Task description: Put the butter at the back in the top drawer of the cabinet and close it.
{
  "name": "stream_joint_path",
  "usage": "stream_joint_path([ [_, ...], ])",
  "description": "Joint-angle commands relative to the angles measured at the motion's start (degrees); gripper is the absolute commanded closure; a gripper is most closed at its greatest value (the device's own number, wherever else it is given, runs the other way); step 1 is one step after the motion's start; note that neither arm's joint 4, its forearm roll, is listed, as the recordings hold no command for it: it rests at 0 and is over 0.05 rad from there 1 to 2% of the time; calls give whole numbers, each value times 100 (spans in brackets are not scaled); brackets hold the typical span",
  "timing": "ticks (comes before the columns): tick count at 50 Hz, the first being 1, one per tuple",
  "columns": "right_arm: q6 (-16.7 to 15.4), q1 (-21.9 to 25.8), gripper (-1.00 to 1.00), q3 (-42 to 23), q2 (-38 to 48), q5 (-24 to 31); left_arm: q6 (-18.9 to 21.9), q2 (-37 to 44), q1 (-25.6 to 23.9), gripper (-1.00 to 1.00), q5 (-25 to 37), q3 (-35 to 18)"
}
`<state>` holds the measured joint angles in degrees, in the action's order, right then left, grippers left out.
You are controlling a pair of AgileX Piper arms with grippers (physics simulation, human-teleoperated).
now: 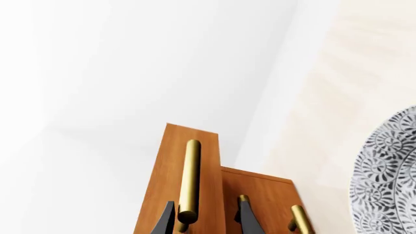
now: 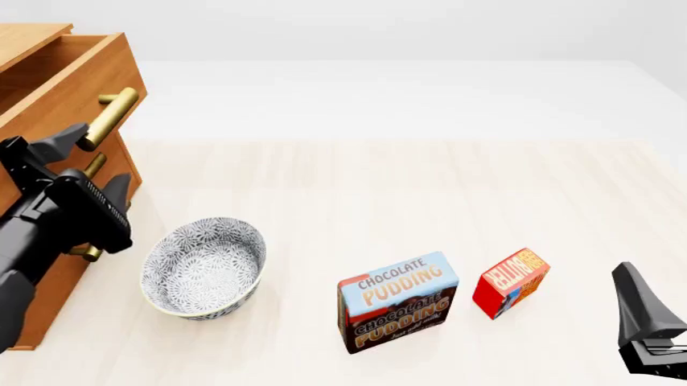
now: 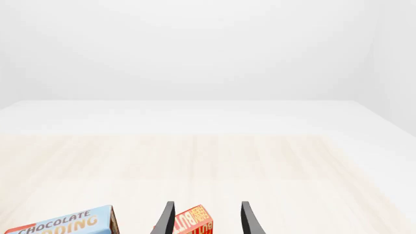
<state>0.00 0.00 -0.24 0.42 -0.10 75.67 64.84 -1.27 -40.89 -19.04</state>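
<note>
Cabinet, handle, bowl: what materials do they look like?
Cabinet: wood, satin light brown, faint grain visible. Top handle: brass-like metal, glossy gold sheen. Bowl: probably glazed ceramic, white with a dense dark floral print; could be plastic.

front view high, right wrist view low, both sharing pudding box [image 2: 398,302]

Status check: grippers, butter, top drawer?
Left gripper open around top drawer handle, drawer pulled out. Right gripper open, empty. Butter on table beside pudding box.
</note>
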Motion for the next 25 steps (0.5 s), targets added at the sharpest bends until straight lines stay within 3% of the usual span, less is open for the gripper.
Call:
stream_joint_path([
  [1,0,0,-100,0,0,0,-35,-269,7,-100,470,231],
  [6,0,0,-100,0,0,0,-40,-411,-18,-100,575,199],
  [12,0,0,-100,0,0,0,-111,-979,-79,-100,1306,-99],
  [16,0,0,-100,0,0,0,-110,-1084,-88,-100,1295,-32],
  [23,0,0,-100,0,0,0,-278,-1723,-28,-100,2185,-420],
  [25,0,0,-100,0,0,0,-274,-1776,-20,-100,2182,-379],
])
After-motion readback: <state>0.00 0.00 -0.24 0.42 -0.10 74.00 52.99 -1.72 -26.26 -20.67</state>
